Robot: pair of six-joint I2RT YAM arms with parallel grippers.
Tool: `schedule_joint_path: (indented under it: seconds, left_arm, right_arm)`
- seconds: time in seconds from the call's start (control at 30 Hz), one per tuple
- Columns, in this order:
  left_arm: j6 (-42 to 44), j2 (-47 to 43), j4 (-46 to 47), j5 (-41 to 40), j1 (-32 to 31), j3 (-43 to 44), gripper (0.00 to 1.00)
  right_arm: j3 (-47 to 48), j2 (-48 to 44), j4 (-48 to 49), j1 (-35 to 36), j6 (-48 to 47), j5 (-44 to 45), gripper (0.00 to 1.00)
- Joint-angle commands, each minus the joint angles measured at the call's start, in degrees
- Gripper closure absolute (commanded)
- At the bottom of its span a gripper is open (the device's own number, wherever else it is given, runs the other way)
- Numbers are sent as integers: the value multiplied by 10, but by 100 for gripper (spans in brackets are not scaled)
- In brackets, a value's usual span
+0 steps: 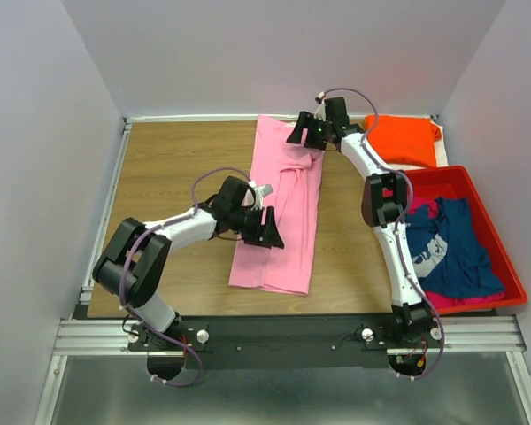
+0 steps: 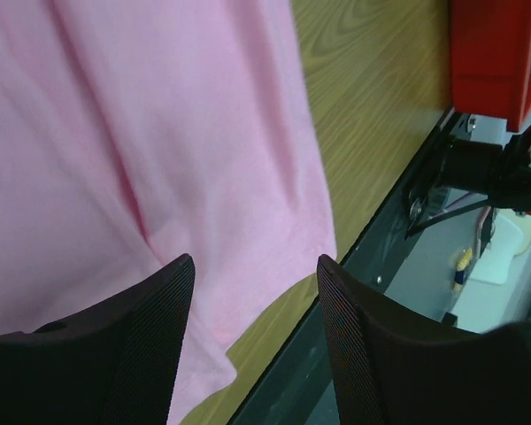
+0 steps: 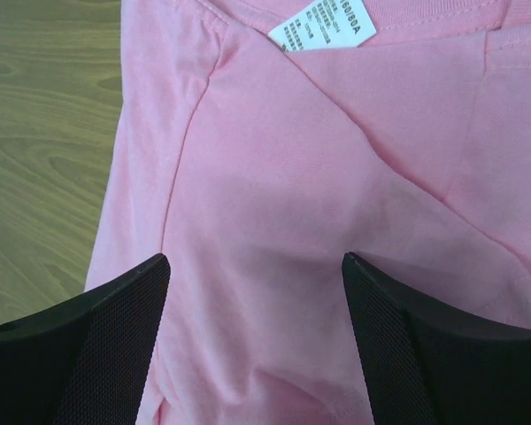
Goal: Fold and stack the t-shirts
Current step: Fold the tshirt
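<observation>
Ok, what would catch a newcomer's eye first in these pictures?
The pink tee lies folded into a long strip mid-table. Both grippers are open over it, the left gripper by its left edge and the right gripper at the collar end. Next comes the red bin on the right, holding a navy tee and a magenta tee, then the orange tee at the far right corner.

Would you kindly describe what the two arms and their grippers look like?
The left arm and right arm have white links with black joints. A purple cable loops along each. The left gripper and right gripper are black, with broad fingers finely ribbed on the inner faces.
</observation>
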Motion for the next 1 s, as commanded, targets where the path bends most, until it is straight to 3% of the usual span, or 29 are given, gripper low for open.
schedule_joint_path:
  seconds: [0.0, 0.2, 0.47, 0.77, 0.97]
  left_arm:
    - [39, -24, -27, -44, -3, 65, 34]
    - [64, -35, -55, -85, 5, 102, 34]
    - [75, -67, -86, -141, 27, 73, 34]
    - [48, -130, -123, -225, 54, 8, 34]
    - [41, -163, -143, -252, 58, -36, 35]
  right_arm:
    - [-31, -44, -33, 3, -25, 29, 14]
    - [-88, -125, -26, 3, -37, 31, 14]
    - [-237, -260, -26, 3, -38, 48, 14]
    - [-559, -467, -33, 25, 14, 69, 14]
    - [-719, -573, -81, 98, 61, 82, 14]
